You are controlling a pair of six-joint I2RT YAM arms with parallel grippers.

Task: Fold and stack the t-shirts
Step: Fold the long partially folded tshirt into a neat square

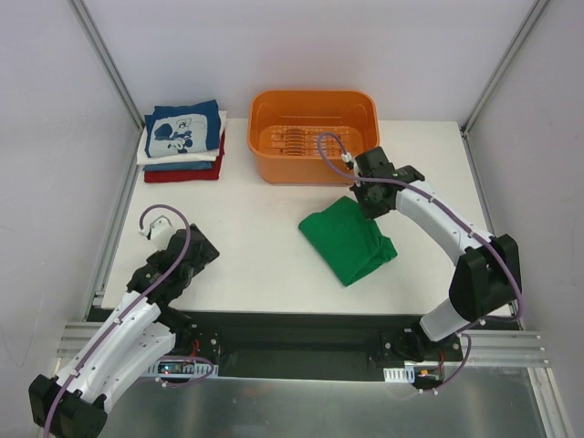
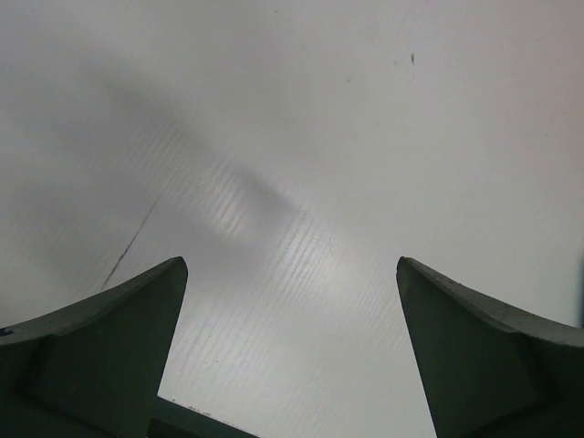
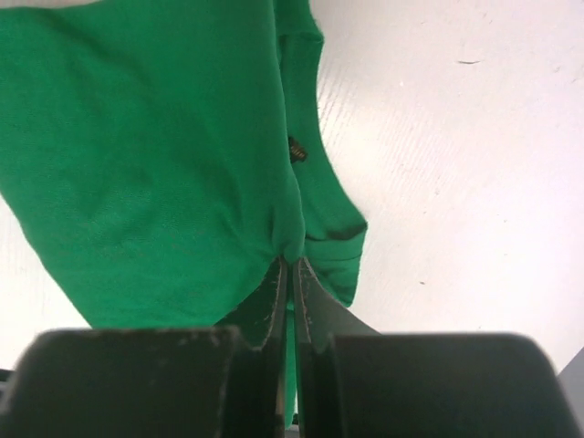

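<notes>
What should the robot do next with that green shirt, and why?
Probably let go of the pinched edge so the folded green t-shirt can settle flat. The right end effector is shut on its edge, the shirt lies roughly folded on the table, apart from the folded stack, and the left end effector is open, holding nothing.

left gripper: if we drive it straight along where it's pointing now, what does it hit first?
The bare white table, most likely. The left gripper is open, and its wrist view shows only tabletop ahead, with nothing else in line. How far off that surface is can't be judged from here.
</notes>
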